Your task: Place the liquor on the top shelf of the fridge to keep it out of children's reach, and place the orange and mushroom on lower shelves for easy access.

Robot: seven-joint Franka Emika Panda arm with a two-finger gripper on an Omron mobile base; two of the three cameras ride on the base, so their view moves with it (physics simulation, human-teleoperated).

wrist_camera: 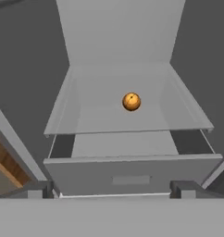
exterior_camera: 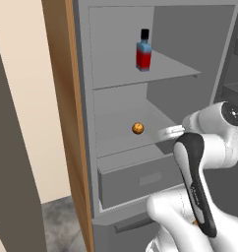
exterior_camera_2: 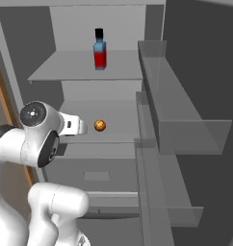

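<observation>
The liquor (exterior_camera: pixel 144 50) (exterior_camera_2: pixel 99 50), blue over red with a black cap, stands upright on the top shelf (exterior_camera: pixel 166 69) (exterior_camera_2: pixel 60 68) of the open fridge (exterior_camera: pixel 84 123). The orange (exterior_camera: pixel 137 128) (exterior_camera_2: pixel 100 126) (wrist_camera: pixel 131 102) rests on the lower shelf (exterior_camera: pixel 113 142) (exterior_camera_2: pixel 123 132) (wrist_camera: pixel 100 118), toward its front. My gripper (exterior_camera: pixel 164 132) (exterior_camera_2: pixel 84 126) (wrist_camera: pixel 112 192) is open and holds nothing. It hovers in front of that shelf's edge, a short way back from the orange. The mushroom is out of view.
A grey box drawer (exterior_camera: pixel 140 179) (exterior_camera_2: pixel 97 175) (wrist_camera: pixel 132 178) sticks out slightly under the lower shelf. The open door's clear bins (exterior_camera_2: pixel 186 120) run along the right. The fridge's wood-brown side edge (exterior_camera: pixel 67 123) stands on the left. A tiny brownish speck (exterior_camera: pixel 194 222) shows beside my forearm.
</observation>
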